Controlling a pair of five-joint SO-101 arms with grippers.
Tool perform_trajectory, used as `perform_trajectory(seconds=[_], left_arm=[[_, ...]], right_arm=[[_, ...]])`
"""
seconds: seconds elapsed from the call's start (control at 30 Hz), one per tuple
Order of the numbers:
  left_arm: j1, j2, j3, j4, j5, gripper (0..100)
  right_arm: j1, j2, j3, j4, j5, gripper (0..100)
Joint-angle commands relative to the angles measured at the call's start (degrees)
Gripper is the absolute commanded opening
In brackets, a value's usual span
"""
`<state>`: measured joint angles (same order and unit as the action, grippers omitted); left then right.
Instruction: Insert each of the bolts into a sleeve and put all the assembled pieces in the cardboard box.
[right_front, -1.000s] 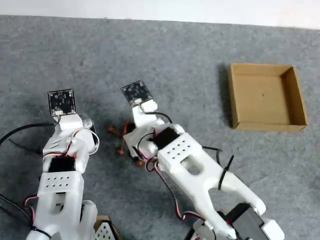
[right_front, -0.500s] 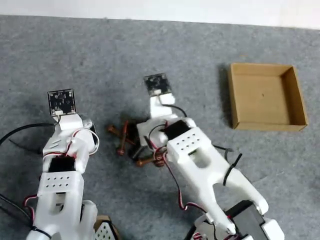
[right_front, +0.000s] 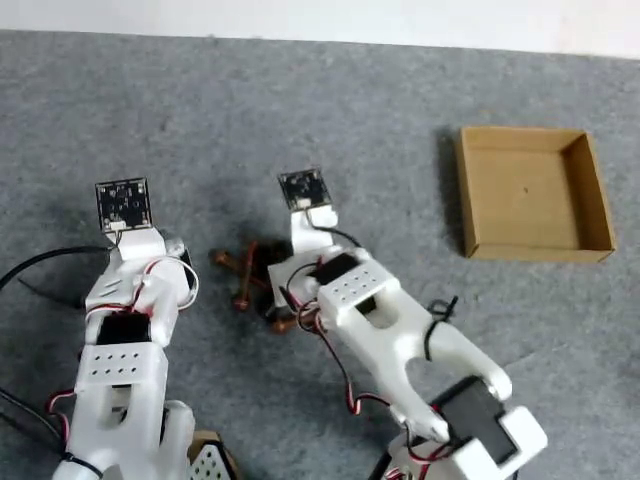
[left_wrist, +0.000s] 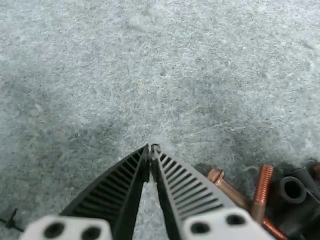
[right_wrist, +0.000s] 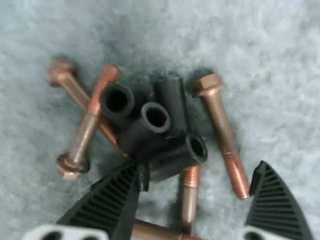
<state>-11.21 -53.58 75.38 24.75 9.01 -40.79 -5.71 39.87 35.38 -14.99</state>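
Overhead, your right end effector (right_wrist: 201, 172) gapes empty above bolts (right_wrist: 220, 125) and sleeves (right_wrist: 155, 120), its arm hiding some of them; your left end effector (left_wrist: 151, 151) sits closed, empty.

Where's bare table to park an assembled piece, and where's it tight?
Bare mat between the bolt-and-sleeve pile and the cardboard box, plus the far strip past both. Tight: around the pile, with the open right gripper over it and the left gripper alongside.
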Motion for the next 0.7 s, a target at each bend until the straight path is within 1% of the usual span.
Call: perform_trajectory(seconds=[0.0, 0.67], left_arm=[[0.48, -0.92, -0.22, -1.23, -0.53, 3], [0.48, -0.92, -0.22, -1.23, -0.53, 3]], right_arm=[[-0.57, 0.48, -0.40, -1.27, -0.44, 29.6], [-0.84, 0.92, -0.04, -1.71, -0.44, 29.6]])
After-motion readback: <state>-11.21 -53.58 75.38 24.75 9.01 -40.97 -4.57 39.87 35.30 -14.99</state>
